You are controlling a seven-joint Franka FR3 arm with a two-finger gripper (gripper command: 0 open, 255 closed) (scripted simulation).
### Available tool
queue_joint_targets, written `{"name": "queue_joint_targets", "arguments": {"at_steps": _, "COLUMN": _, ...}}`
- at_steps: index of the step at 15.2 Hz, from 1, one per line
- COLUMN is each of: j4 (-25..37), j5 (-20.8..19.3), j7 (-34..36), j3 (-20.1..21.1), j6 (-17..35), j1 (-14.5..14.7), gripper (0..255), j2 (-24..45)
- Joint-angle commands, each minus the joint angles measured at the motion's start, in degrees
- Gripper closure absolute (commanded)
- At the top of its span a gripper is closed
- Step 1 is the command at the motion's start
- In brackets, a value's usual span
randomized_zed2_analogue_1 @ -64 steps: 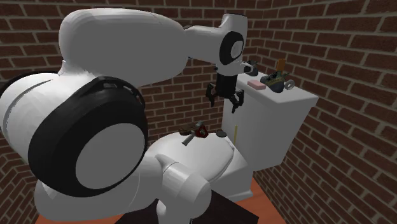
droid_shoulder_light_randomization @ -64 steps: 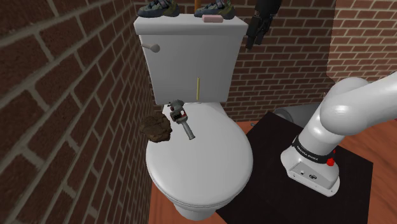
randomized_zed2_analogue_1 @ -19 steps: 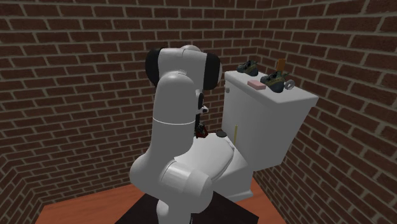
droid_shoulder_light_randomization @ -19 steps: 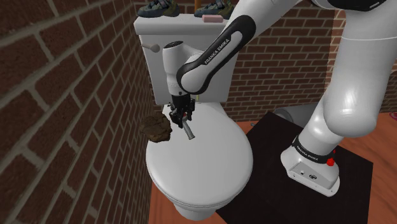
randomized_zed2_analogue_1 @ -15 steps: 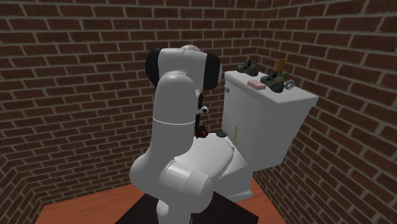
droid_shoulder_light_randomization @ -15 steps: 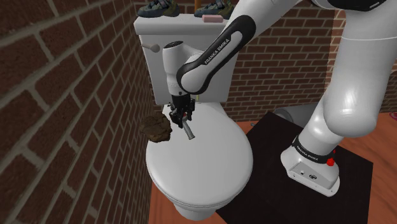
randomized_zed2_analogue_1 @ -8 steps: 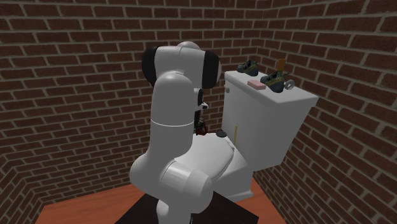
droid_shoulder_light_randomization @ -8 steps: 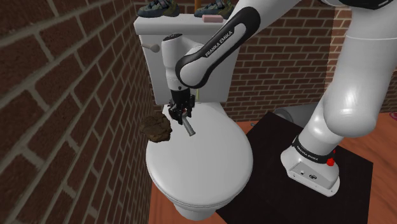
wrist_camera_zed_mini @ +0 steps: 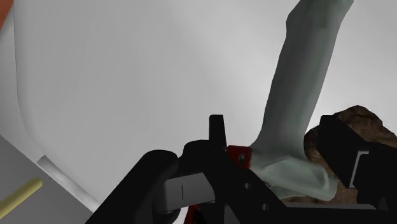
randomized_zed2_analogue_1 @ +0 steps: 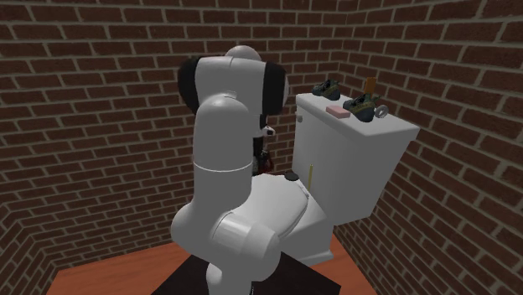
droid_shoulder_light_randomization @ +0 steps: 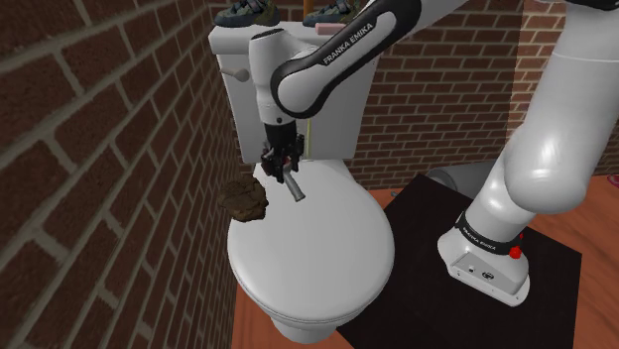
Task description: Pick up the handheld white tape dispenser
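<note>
The tape dispenser [droid_shoulder_light_randomization: 294, 189] has a pale grey handle, a black frame and a red part. My gripper [droid_shoulder_light_randomization: 279, 166] is shut on its head and holds it a little above the white toilet lid [droid_shoulder_light_randomization: 317, 248], handle slanting down. In the wrist view the handle [wrist_camera_zed_mini: 299, 95] juts away from the gripper [wrist_camera_zed_mini: 254, 175], and black fingers [wrist_camera_zed_mini: 347, 153] clasp the dispenser's body. In the second exterior view the arm hides most of it; a red bit of the dispenser [randomized_zed2_analogue_1: 266, 163] peeks out beside the arm.
A brown lumpy object [droid_shoulder_light_randomization: 244, 198] lies at the lid's edge by the brick wall. Behind stands the toilet tank [droid_shoulder_light_randomization: 298, 89], carrying shoes [randomized_zed2_analogue_1: 365, 104] and a pink bar [randomized_zed2_analogue_1: 337, 111]. The black stand [droid_shoulder_light_randomization: 417, 208] is at the shoulder view's right.
The gripper has risen with the dispenser in it, lifting the handle off the lid. The arm's upper links have moved up as well.
</note>
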Motion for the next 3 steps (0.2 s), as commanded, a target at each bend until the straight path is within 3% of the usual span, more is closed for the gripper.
{"name": "queue_joint_targets", "arguments": {"at_steps": 1, "j4": 0.4, "j5": 0.4, "j7": -0.4, "j3": 0.0, "j6": -1.5, "j1": -0.2, "gripper": 255, "j2": -1.1}}
{"name": "queue_joint_targets", "arguments": {"at_steps": 3, "j4": 0.4, "j5": 0.5, "j7": -0.4, "j3": 0.0, "j6": -1.6, "j1": -0.2, "gripper": 255, "j2": -1.2}}
